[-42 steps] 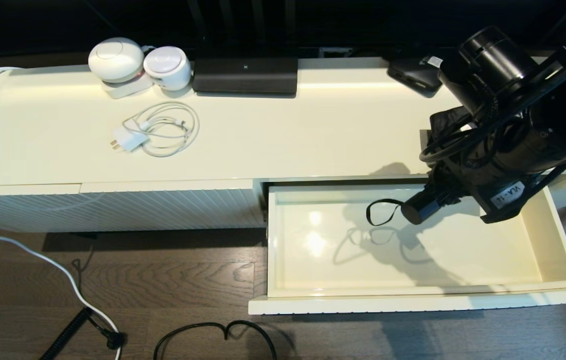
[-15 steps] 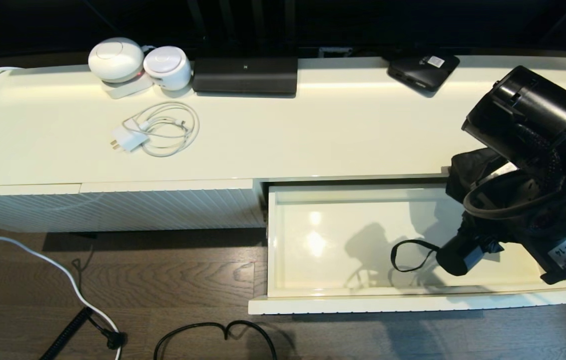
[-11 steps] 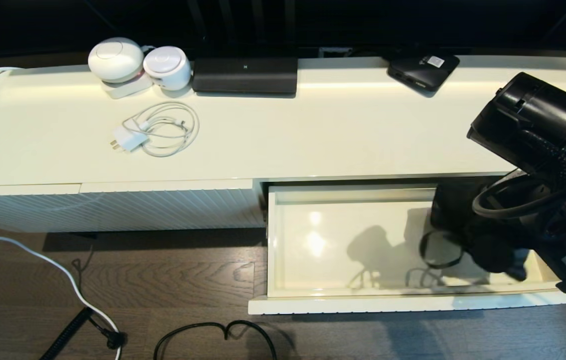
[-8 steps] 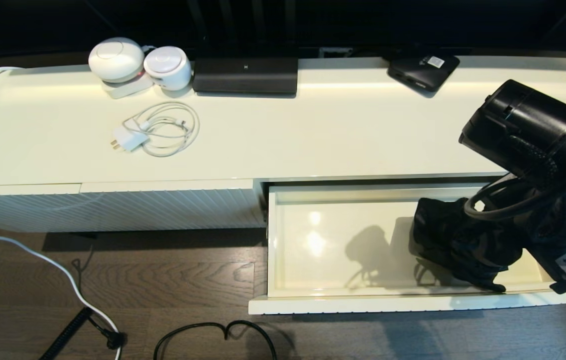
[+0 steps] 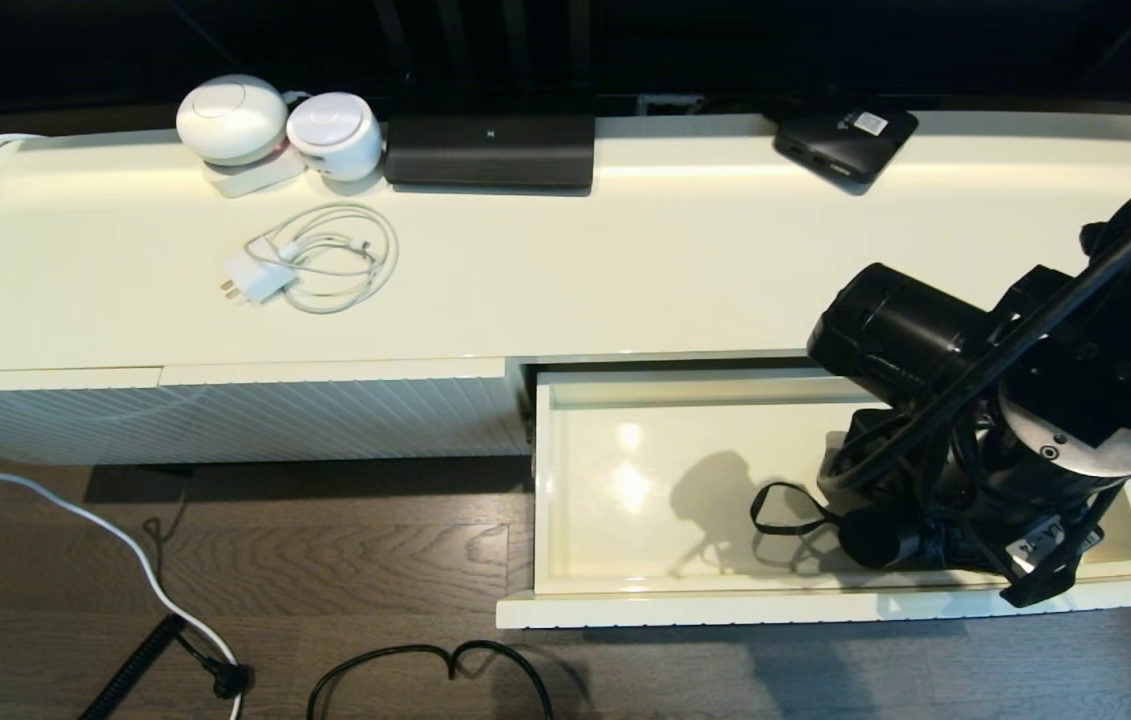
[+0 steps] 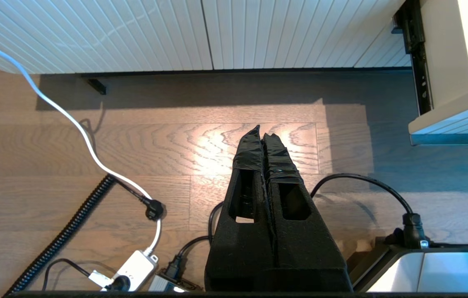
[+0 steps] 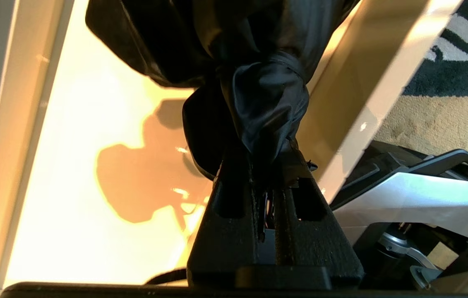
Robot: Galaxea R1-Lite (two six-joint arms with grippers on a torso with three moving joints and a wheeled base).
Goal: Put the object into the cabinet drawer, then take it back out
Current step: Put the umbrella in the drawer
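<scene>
My head cam looked down from above at the cabinet top [image 5: 625, 270] & open drawer [image 5: 685, 590]. L wrist cam faced the floor [image 6: 134, 145]; R wrist cam sat close inside the drawer [image 7: 51, 186], shared w/ head.

Loose, wrinkled black cloth with a faint sheen is seen on the umbrella [image 7: 258, 95], pinched by the matt, rough-textured right claw [image 7: 269, 174]. A glossy cream finish is shown inside the drawer [image 5: 625, 560], its front ribbed. Grained brown wood is seen on the floor [image 5: 325, 580], at seven o'clock from the glossy surface [image 5: 565, 270].
</scene>
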